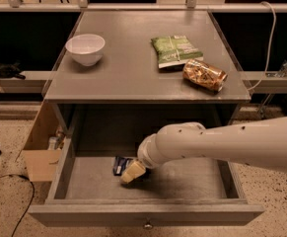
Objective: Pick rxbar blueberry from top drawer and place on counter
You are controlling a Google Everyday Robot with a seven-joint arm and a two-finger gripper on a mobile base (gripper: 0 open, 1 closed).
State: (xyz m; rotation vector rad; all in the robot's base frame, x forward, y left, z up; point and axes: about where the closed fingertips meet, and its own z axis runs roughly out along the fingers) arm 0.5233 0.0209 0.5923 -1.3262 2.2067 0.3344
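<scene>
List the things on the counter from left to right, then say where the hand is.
White bowl, green snack bag, orange-brown packet. The hand is down in the top drawer, right beside the rxbar blueberry.

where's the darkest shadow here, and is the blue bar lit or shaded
Camera view: darkest at the back of the top drawer, under the evenly lit counter; the rxbar blueberry lies dim at that shadow's edge, beside the gripper.
</scene>
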